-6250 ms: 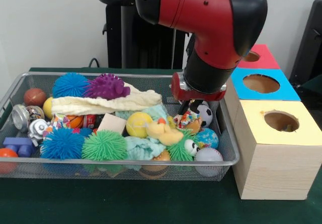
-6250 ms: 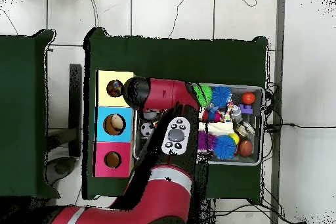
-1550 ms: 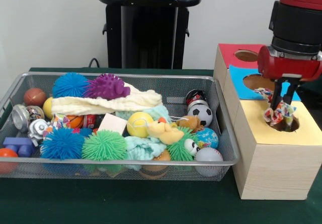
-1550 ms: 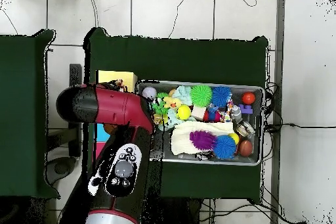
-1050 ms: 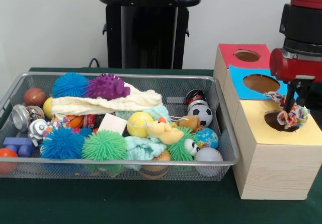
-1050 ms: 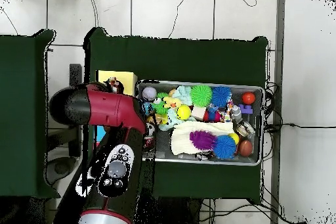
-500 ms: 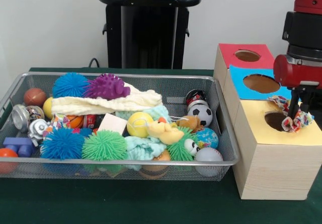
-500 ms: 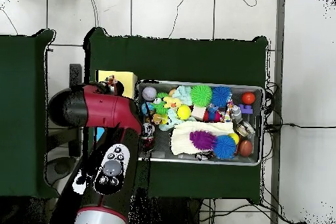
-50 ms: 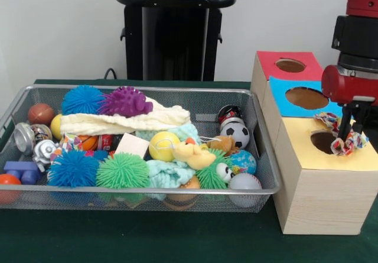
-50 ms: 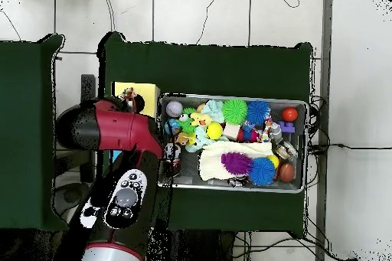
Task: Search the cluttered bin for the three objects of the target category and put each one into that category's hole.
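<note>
Multicoloured frilly fabric ring (image 9: pixel 344 135), pinched between closed fingers of the red-and-black gripper (image 9: pixel 348 134), now dragged to the right rim of the yellow-topped wooden box's hole (image 9: pixel 323 142), right of frame; not yet dropped.

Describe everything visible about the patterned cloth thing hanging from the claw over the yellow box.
The scrunchie is a ruffled ring of soft fabric, white with red, blue, yellow and green specks. It hangs bunched from the claw, whose dark fingers run down into its folds. It sits over the right rim of the hole in the yellow box, not inside; whether it touches the box top cannot be told.
</note>
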